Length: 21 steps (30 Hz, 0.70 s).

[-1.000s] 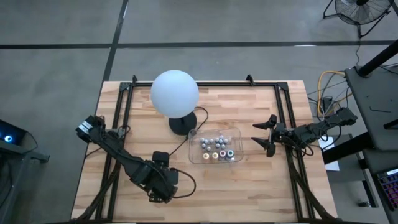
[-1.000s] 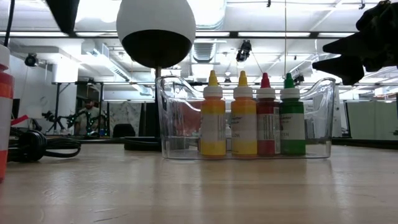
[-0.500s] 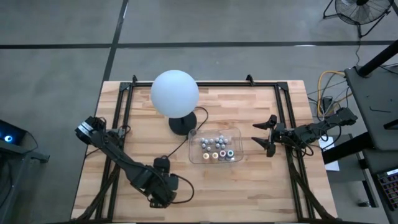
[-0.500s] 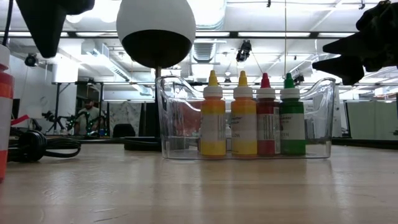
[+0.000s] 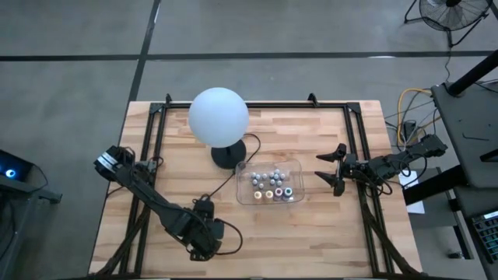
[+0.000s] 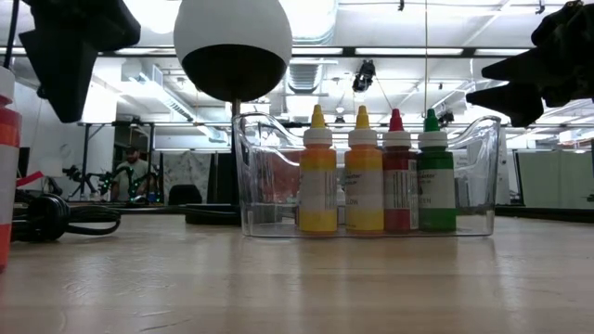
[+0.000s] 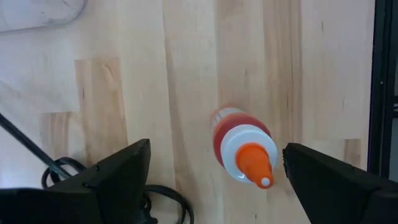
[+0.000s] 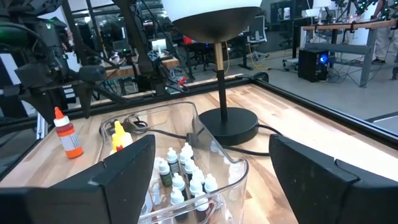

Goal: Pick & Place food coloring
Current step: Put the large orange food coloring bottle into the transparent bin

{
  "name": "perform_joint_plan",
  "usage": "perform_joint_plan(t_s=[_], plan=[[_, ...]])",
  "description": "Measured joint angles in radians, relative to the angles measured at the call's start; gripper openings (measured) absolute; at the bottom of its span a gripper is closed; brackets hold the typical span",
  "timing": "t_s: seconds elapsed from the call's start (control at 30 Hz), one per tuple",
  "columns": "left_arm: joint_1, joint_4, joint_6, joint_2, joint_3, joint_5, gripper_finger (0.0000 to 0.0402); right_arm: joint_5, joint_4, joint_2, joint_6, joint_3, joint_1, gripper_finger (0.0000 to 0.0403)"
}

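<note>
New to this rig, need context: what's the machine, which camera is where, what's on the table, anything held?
Two dark robot arms work at a wooden table. One camera looks straight down, one sits at tabletop height, one rides on each wrist. On the table: a white globe lamp on a black base, and a clear plastic tray of small dropper bottles. One orange-capped bottle stands alone outside the tray. The left gripper hangs open directly above it. The right gripper waits open beside the tray. Neither holds anything.
</note>
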Motion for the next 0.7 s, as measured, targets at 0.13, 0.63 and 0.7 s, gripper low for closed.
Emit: perform_joint_plan(t_s=[0.13,0.63,0.7], plan=[[0.000,0.026,-0.003,0.000,-0.024,0.001,0.0335,0.000,0.000,0.000,0.000,0.000,0.000,0.0310],[-0.003,0.059,0.005,0.000,-0.032,-0.004,0.0307,0.000,0.000,0.000,0.000,0.000,0.001,0.0298],[-0.002,0.063,0.005,0.001,-0.032,-0.004,0.0295,0.000,0.000,0.000,0.000,0.000,0.001,0.0297]])
